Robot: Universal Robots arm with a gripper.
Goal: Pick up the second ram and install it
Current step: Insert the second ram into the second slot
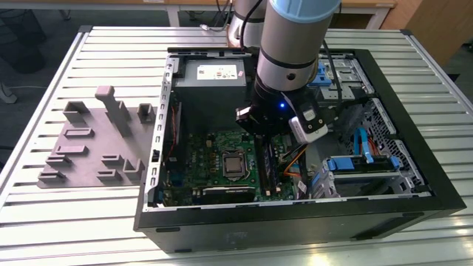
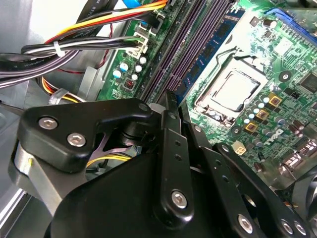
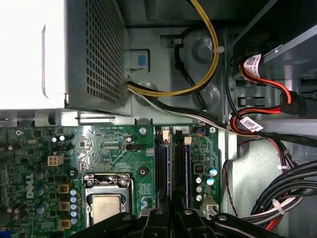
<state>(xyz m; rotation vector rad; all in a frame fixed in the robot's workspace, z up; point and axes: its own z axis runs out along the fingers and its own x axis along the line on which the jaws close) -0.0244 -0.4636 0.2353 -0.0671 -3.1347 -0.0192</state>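
A dark-blue second ram (image 1: pixel 267 169) stands on edge along the memory slots of the green motherboard (image 1: pixel 199 158), inside the open computer case. My gripper (image 1: pixel 260 136) reaches down into the case over the stick's middle. In the second wrist view the black fingers (image 2: pixel 171 148) close to a narrow point at the gripper (image 2: pixel 173 101), and the second ram (image 2: pixel 210 49) runs away from them beside the purple slots. In the first wrist view the second ram (image 3: pixel 184 168) leads out from the gripper (image 3: pixel 172 213) toward the power supply. The gripper is shut on the stick.
The processor socket (image 1: pixel 234 164) lies beside the slots. The power supply (image 1: pixel 214 72) sits at the case's far end. Cable bundles (image 2: pixel 74 44) run close to the fingers. A drive cage with blue clips (image 1: pixel 362 163) stands at the exterior view's right, a grey fixture (image 1: pixel 96 138) on the table at its left.
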